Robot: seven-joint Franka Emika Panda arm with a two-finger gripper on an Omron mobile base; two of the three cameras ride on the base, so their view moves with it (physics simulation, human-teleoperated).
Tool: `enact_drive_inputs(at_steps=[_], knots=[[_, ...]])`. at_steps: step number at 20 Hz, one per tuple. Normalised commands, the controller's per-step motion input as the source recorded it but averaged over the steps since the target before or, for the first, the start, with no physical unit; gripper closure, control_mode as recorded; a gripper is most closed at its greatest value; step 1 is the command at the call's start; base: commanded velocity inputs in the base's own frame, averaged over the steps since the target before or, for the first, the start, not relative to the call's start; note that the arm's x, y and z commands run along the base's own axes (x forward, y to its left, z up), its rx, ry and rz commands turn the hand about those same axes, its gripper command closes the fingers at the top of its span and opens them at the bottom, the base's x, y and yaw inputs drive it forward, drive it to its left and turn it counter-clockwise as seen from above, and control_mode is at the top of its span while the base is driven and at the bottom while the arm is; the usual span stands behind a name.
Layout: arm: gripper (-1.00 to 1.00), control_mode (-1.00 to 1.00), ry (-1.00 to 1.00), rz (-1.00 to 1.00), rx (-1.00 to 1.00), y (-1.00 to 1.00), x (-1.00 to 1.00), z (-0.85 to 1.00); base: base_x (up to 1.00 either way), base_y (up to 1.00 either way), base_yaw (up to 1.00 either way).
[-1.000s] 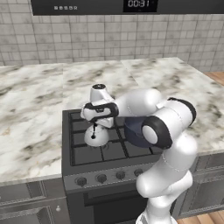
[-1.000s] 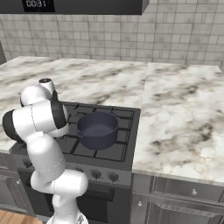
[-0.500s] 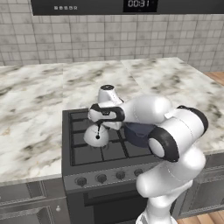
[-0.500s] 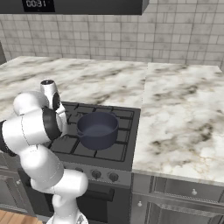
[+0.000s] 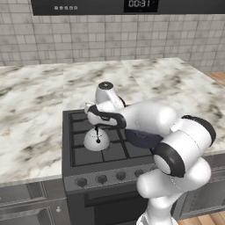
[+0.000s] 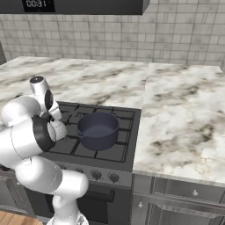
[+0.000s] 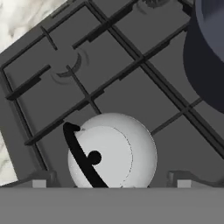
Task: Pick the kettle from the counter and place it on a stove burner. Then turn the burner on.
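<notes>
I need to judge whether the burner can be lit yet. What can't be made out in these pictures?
- Knob settings: the knobs are too small in both base views.
- Kettle in the right base view: mostly hidden behind the arm.
- Burner beneath the kettle in the hand view: covered by it.
- Pot in the hand view: cut off by the edge.

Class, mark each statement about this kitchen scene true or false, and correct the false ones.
1. The kettle sits on the stove grate. True.
2. The gripper is clamped on the kettle's handle. False: its jaws stand open, above the kettle.
3. The dark pot is on the cooktop. True.
4. The kettle stands on the marble counter. False: it is on the stove, at a front burner.
5. The pot holds the kettle. False: they stand apart on separate burners.
</notes>
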Motion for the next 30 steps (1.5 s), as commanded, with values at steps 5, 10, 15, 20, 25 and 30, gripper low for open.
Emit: enact_drive_inputs(at_steps=[5,10,15,20,25,30], knots=[[-1.0,-1.0,-0.11,0.0,-0.01,0.15,0.0,0.35,0.0,0.0,0.0],[-1.0,-1.0,-0.09,0.0,-0.01,0.12,-0.02,0.35,0.0,0.0,0.0],[-1.0,-1.0,-0.09,0.0,-0.04,0.16,-0.15,0.41,0.0,0.0,0.0],[-1.0,-1.0,-0.02,0.01,-0.11,0.32,-0.41,0.03,0.0,0.0,0.0],[-1.0,-1.0,-0.16,0.06,-0.2,0.44,-0.66,0.0,0.0,0.0,0.0],[-1.0,-1.0,-0.29,0.06,-0.21,0.24,-0.67,0.0,0.0,0.0,0.0]])
